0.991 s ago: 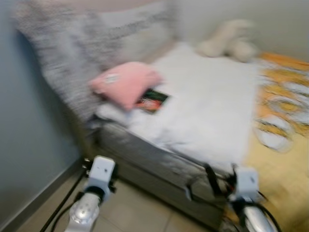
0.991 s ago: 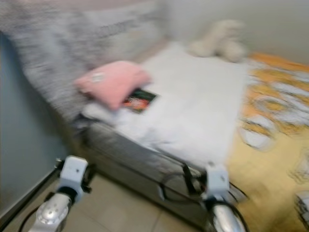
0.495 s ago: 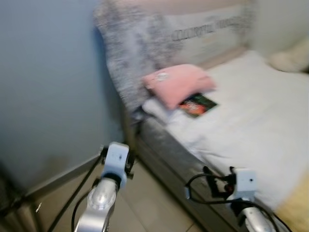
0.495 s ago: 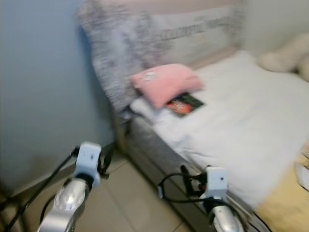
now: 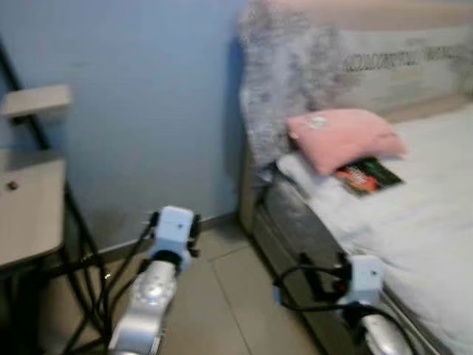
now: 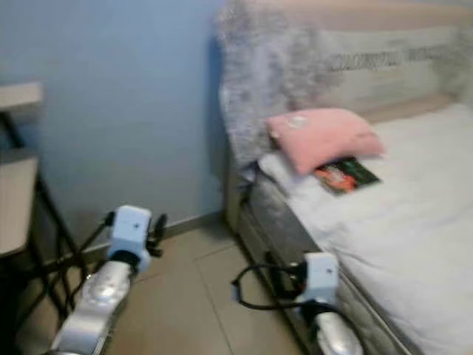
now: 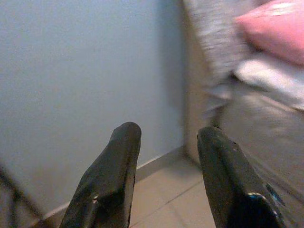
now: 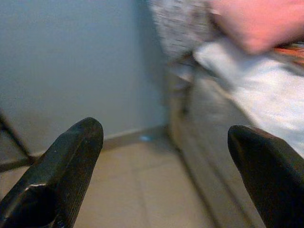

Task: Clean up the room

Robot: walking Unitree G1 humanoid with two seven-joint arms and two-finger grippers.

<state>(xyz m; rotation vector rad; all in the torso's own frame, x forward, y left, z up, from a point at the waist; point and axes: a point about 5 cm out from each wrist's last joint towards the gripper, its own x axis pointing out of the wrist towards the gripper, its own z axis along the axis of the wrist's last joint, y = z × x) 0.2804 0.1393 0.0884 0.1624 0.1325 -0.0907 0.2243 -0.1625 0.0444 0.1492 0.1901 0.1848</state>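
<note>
Silver arms (image 5: 144, 303), white wrist blocks, black cables.

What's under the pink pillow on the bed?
A dark book or packet with red print pokes out from under the pink pillow, lying on the white sheet. Its covered part is hidden.

Matt blue painted wall (image 5: 140, 111). Floor (image 5: 222, 296) of smooth beige tile with a dull sheen. Soft pink cloth pillow (image 5: 344, 137) on a smooth white sheet (image 5: 414, 222). Fuzzy grey throw (image 5: 284, 81), rough-looking, draped over the pale headboard (image 5: 399, 63). Glossy printed book (image 5: 368, 176), paper cover. Bed side (image 5: 295, 229) in greyish cloth with a slight shine. Table (image 5: 26, 207) top matt, pale, wood-like, on thin black metal legs. Arms (image 5: 151, 296) of brushed silver metal with white plastic housings. Fingers (image 7: 114, 175) of matt black plastic, finely ribbed on the right gripper (image 8: 166, 156).
</note>
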